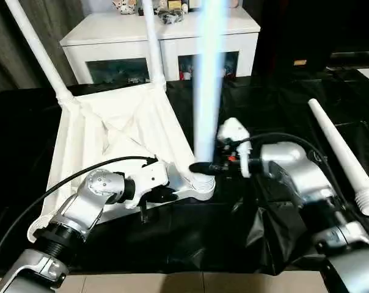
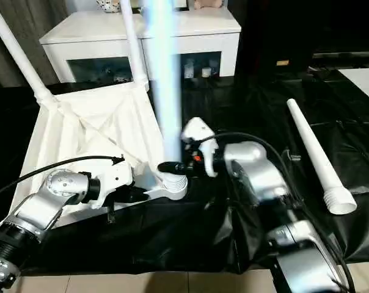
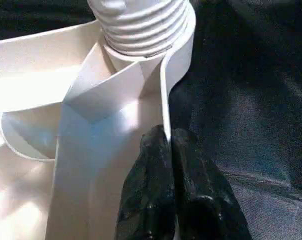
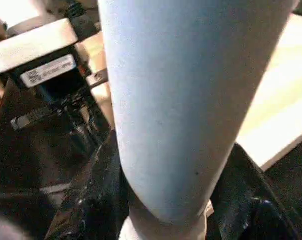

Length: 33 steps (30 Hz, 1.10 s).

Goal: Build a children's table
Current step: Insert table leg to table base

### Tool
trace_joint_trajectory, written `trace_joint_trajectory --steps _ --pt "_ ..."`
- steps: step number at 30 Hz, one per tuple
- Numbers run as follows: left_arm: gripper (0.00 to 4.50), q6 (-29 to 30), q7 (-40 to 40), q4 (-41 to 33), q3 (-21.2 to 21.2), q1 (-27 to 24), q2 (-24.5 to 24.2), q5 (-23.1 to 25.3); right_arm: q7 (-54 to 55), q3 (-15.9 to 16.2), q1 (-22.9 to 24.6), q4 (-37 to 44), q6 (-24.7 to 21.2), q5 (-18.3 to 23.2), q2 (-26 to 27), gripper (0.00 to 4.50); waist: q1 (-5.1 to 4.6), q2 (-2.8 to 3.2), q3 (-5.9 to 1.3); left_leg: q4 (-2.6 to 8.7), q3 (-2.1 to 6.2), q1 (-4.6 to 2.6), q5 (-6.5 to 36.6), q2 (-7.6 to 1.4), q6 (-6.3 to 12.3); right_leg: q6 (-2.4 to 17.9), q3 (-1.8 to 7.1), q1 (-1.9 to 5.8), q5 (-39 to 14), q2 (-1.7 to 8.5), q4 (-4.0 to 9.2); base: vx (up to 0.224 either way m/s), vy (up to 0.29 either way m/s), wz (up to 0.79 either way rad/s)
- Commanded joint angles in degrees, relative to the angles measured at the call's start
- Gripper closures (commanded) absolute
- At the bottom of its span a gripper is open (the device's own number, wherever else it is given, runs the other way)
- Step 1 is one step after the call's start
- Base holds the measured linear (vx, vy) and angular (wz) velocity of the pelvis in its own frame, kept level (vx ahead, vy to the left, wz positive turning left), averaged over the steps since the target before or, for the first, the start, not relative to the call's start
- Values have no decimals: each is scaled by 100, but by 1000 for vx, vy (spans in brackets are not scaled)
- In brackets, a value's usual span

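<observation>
White cabinet [image 1: 172,36] stands behind tabletop [image 1: 111,134]; spare leg [image 1: 340,152] lies apart.

Four long tapered white tube legs showed: three stood on one white ribbed plastic tabletop [image 1: 117,131], one leg [image 1: 343,155] lay beside that tabletop.

bright overhead light; glare on upright leg [image 1: 208,73], blurred and bluish.
</observation>
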<state>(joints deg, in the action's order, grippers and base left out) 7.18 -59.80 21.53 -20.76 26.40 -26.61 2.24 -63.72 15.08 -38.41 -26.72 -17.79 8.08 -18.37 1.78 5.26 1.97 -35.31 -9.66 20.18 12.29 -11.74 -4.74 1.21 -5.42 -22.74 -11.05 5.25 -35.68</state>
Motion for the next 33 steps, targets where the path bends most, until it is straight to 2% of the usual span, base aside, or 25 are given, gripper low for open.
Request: trace_joint_trajectory --steps 1,6,8,11,15,19,20,21,22,25,28,33 --pt "450 -130 49 -259 127 136 -11 -15 -104 556 279 -522 -195 -361 85 266 -12 -23 -254 521 64 18 1760 -109 133 960 270 243 -2045 299 549 0 0 0" --pt "450 -111 77 -293 125 86 -12 -20 -25 650 292 -759 -3 -496 156 266 -30 -33 -238 539 70 7 1925 -107 89 889 272 232 -2281 305 578 0 0 0" --pt "450 -102 78 -299 123 83 -7 -22 -79 633 325 -684 -42 -446 188 266 -39 -34 -228 542 71 -14 2022 -107 84 848 270 212 -2434 302 600 0 0 0" --pt "450 -99 81 -297 122 87 -3 -21 -136 620 376 -616 -57 -436 193 266 -37 -39 -231 548 73 -9 1979 -106 96 796 274 216 -2503 305 611 0 0 0" --pt "450 -85 91 -307 123 90 -2 -28 -8 480 630 -549 -93 -407 135 266 -9 -42 -262 566 48 -15 1632 -113 156 897 279 240 -2001 291 601 0 0 0" --pt "450 -77 88 -320 132 81 -21 -41 189 305 848 -532 -95 -351 86 266 -22 -40 -242 593 55 -33 1855 -115 112 852 271 236 -2217 292 627 0 0 0" --pt "450 -89 86 -306 133 80 -31 -40 273 254 976 -512 -89 -352 45 266 -28 -3 -236 601 66 -40 1946 -115 86 829 267 231 -2295 293 629 0 0 0" --pt "450 -95 84 -297 133 81 -34 -37 314 235 1035 -496 -80 -357 27 266 -38 -26 -224 609 66 -51 2070 -113 66 780 265 223 -2426 295 658 0 0 0" --pt "450 -96 83 -293 132 82 -35 -36 341 224 1080 -484 -78 -359 18 266 -49 9 -211 617 80 -68 2226 -110 39 734 258 215 -2595 296 667 0 0 0" --pt "450 -104 76 -266 132 99 -25 -31 432 191 1221 -413 -69 -383 -2 266 -80 3 -202 632 93 -87 2411 -105 14 656 261 207 -2763 292 706 0 0 0" --pt "450 -128 63 -202 124 141 -3 -17 498 172 1302 -325 -104 -399 -5 266 -84 28 -201 640 98 -93 2438 -105 9 677 267 207 -2699 290 699 0 0 0" --pt "450 -146 53 -152 117 172 16 -11 577 192 1253 -356 -104 -408 9 266 -97 11 -187 641 97 -107 2529 -94 35 614 260 181 -2975 291 734 0 0 0"
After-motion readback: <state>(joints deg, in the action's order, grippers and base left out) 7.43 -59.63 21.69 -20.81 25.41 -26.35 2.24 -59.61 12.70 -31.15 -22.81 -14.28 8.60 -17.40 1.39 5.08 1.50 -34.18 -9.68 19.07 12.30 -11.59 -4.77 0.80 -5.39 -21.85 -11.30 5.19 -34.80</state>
